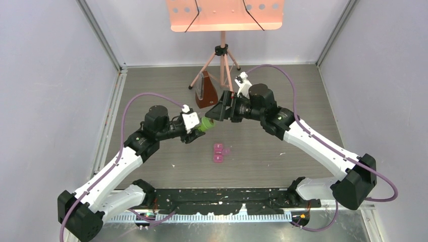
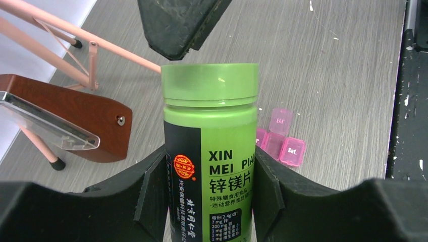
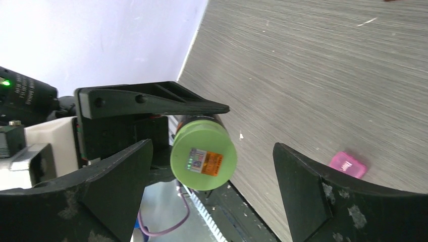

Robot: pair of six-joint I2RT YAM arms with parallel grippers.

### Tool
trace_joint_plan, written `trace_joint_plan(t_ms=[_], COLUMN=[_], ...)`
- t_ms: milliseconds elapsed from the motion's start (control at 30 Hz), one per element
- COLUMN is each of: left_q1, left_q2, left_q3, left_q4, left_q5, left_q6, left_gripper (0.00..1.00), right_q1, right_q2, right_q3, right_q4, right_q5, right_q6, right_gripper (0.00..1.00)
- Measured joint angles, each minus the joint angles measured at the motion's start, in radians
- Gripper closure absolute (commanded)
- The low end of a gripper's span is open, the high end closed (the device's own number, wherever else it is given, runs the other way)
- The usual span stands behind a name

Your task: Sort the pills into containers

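Trouble is most likely to arise at the cap (image 2: 209,83) of the green bottle (image 2: 212,166). The bottle is clamped around its body by the left gripper (image 1: 198,126) and held above the table (image 1: 292,101), left of centre, with the cap turned towards the right gripper (image 1: 220,112). The right gripper's jaws are spread wide on either side of the cap, and nothing is touched by them.

If they are closed off-centre, the cap could be pinched on its edge and the bottle levered askew in the left grip. If a twist is made without a firm hold, the smooth lid could be slid over rather than turned. With the cap loosened, contents could be spilled, since the bottle appears to be held close to horizontal.

No pills can be seen in any view; they are judged to be inside the bottle. The pink pill box (image 1: 218,153) lies on the table just near of the bottle, and one lid appears to be open. Anything dropped early could be scattered beside it rather than into a compartment.
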Motion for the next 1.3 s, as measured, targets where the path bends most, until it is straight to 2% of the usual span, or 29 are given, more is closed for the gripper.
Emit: trace_joint_plan(t_ms=[300,400,467,633,700,800,867,1033,1167,1300], left_q1=[-0.001,-0.001,-0.001,-0.001,-0.001,-0.001,-0.001,-0.002,-0.001,-0.002], left_q2=[-0.006,-0.006,-0.006,-0.006,-0.006,-0.006,-0.006,-0.005,-0.016,-0.05], left_q3=[-0.006,-0.006,-0.006,-0.006,-0.006,-0.008,-0.01,-0.01,-0.01,-0.01], left_q4=[0.023,0.023,0.024,0.025,0.025,0.021,0.022,0.022,0.016,0.03], left_q5=[-0.026,-0.026,-0.026,-0.026,-0.026,-0.029,-0.027,-0.013,0.043,0.104], left_q6=[-0.012,-0.013,-0.014,-0.02,-0.025,-0.03,-0.031,-0.031,-0.061,-0.098], left_gripper=[1.0,1.0,1.0,1.0,1.0,1.0,1.0,1.0,1.0,1.0], right_q1=[0.01,0.012,0.012,0.012,0.012,0.012,0.012,0.012,0.01,0.012], right_q2=[0.032,0.039,0.044,0.072,0.079,0.08,0.08,0.08,0.064,0.009], right_q3=[-0.018,-0.018,-0.018,-0.018,-0.018,-0.017,-0.014,-0.003,0.014,0.013], right_q4=[0.078,0.083,0.088,0.092,0.092,0.099,0.097,0.086,0.061,0.057], right_q5=[-0.055,-0.06,-0.063,-0.089,-0.1,-0.121,-0.128,-0.153,-0.197,-0.268], right_q6=[0.089,0.091,0.092,0.083,0.078,0.068,0.052,-0.031,-0.185,-0.366], right_gripper=[0.0,0.05,0.14,0.26,0.33,0.6,0.66,0.73,0.82,0.82])
